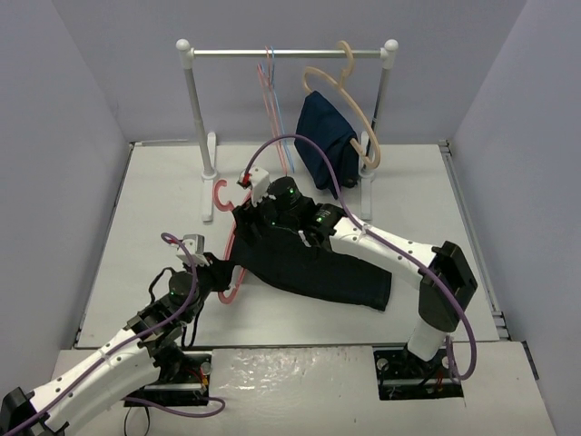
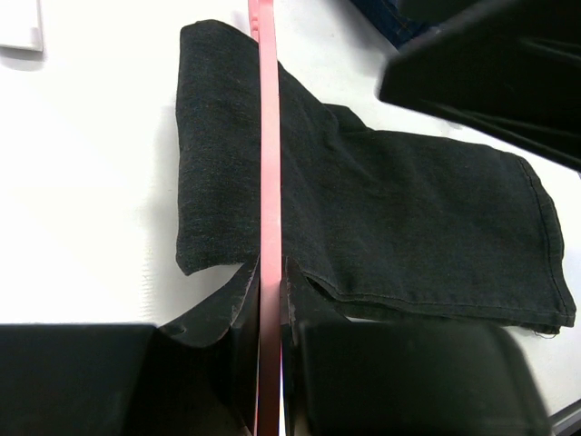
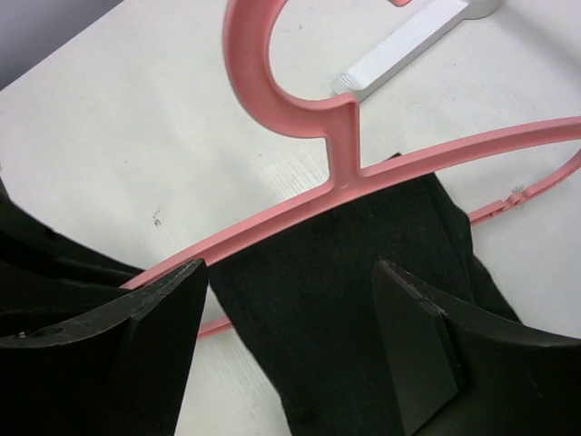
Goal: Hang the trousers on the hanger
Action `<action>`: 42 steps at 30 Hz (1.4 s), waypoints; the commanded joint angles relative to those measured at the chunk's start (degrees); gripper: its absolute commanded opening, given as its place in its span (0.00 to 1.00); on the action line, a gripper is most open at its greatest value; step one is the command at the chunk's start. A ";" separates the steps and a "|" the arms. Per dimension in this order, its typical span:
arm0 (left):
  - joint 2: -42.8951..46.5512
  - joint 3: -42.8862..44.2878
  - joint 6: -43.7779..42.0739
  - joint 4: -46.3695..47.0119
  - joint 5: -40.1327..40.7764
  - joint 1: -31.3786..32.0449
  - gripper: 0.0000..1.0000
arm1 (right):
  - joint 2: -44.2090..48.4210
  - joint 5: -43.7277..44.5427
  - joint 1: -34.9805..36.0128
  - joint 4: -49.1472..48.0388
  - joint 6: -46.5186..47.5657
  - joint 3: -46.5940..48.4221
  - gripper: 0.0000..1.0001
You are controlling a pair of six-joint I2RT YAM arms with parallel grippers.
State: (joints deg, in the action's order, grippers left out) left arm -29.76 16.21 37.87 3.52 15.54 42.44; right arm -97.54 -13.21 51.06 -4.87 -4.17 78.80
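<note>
Over on the left side of the table (image 1: 145, 209), the left gripper (image 2: 270, 272) is clamped tight on the hanger (image 2: 269, 136). The thin pink plastic runs straight up between its fingers (image 2: 238, 313). That hanger is held up off the tabletop, and its hook (image 1: 219, 193) points toward the foot of the rail (image 1: 290, 53).

Moving to the middle, the right gripper (image 3: 290, 272) sits just below the hook with its jaws spread wide and nothing in them. One pad (image 3: 186, 282) is right by the hanger's sloped arm, but tbh I can't say if it's touching.

The trousers (image 1: 318, 268) are bunched at the hanger end and go under the shoulder arm. They cover the middle of the lower bar, so it looks like they're threaded through. From there the black fabric spreads out flat to the right, with the far end well past the right arm's wrist.

Further right at the back, a navy garment (image 1: 325, 136) hangs off a tan hanger (image 1: 349, 100) on the rail.
</note>
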 commanded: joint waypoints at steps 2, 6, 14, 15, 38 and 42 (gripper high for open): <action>-0.04 3.66 -0.34 7.91 -1.12 0.28 0.00 | -2.61 -5.64 -2.08 -7.64 6.43 2.83 0.68; 0.05 3.33 0.06 8.36 -1.21 0.35 0.00 | -5.41 -7.15 -3.06 -8.48 8.08 6.16 0.68; -0.13 3.57 0.01 8.70 -1.66 0.28 0.00 | -8.83 -11.24 -3.52 -9.89 8.12 10.85 0.66; -0.25 3.57 0.01 8.70 -1.77 0.28 0.00 | -9.37 -11.66 -3.58 -9.89 8.00 11.28 0.66; -0.38 3.30 0.28 10.80 -2.18 0.28 0.00 | -14.43 -14.30 -5.36 -10.42 7.33 11.55 0.34; -0.20 3.42 0.60 10.23 -2.35 0.28 0.00 | -14.50 -14.69 -5.66 -10.42 7.62 11.34 0.15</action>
State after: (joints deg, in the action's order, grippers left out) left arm -30.04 16.21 37.86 5.05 14.45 42.43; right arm -113.38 -26.66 46.04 -11.36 3.15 90.13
